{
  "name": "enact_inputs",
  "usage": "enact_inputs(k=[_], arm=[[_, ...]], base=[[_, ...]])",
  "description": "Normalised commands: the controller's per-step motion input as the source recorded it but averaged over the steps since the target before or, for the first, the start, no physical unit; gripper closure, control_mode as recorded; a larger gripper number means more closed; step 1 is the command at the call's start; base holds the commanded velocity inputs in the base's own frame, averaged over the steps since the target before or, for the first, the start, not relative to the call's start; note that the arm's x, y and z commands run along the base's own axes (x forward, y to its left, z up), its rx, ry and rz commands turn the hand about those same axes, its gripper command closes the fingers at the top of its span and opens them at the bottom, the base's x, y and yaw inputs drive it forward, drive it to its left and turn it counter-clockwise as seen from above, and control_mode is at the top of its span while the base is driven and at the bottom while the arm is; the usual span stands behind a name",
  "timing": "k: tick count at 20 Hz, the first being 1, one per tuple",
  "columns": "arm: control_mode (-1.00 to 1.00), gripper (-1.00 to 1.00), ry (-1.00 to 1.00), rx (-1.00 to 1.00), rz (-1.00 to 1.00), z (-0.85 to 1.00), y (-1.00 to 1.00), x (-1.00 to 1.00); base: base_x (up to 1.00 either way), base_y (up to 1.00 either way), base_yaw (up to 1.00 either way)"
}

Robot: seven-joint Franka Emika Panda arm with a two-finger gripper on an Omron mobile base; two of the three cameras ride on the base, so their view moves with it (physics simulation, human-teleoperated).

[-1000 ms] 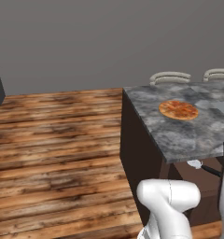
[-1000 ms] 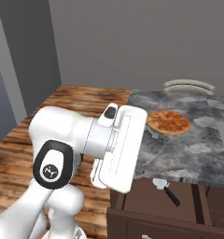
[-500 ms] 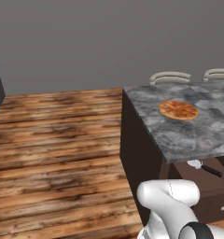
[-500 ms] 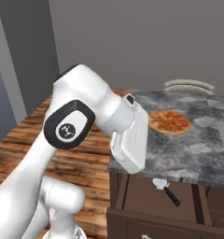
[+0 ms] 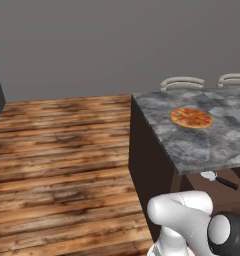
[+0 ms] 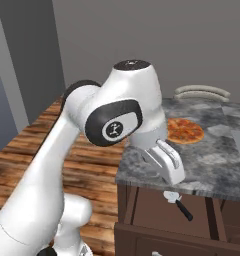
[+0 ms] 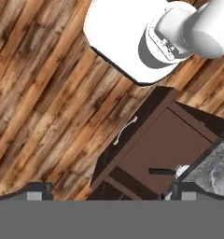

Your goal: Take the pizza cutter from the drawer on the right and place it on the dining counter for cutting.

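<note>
While the drawer (image 7: 151, 154) stands pulled out from the dark brown cabinet under the grey marbled tabletop (image 5: 202, 142), the pizza cutter (image 6: 178, 203) lies inside it on the drawer floor, its silvery wheel tucked close under the slab's edge and its slim black handle pointing outward. In the left base view the same cutter (image 5: 219, 180) shows just below the stone rim, wheel towards the cabinet, handle slanting away.

On the tabletop, well apart from the drawer, rests a round orange pizza (image 5: 191, 117). Two pale curved chair backs (image 5: 182, 82) rise behind the far edge of the slab.

Seen from the hand view, the tool (image 7: 109, 190) looks down on the open drawer from above, its two dark fingertips (image 7: 38, 190) set wide apart with nothing between them; it holds nothing and touches nothing. The drawer's small silver handle (image 7: 125, 130) sits on the flat front, facing the wooden plank floor (image 5: 62, 150). The cutter's black handle (image 7: 161, 171) lies near the right-hand fingertip in that view, clear of it.
</note>
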Motion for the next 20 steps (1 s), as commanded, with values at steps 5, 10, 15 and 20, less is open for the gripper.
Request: enact_inputs(k=[5,10,15,20], arm=[[-1.00,-1.00,0.10,0.19,0.44,-0.58,0.00,0.53],[-1.00,-1.00,0.14,-0.07,0.02,-0.52,0.35,0.31],[-1.00,-1.00,0.22,-0.07,-0.06,-0.76,0.34,0.35],[-1.00,-1.00,0.13,0.01,-0.01,-0.88,0.01,0.41]], base=[[0.00,0.00,0.00],[0.00,0.00,0.00],[0.00,0.00,0.00],[0.00,0.00,0.00]])
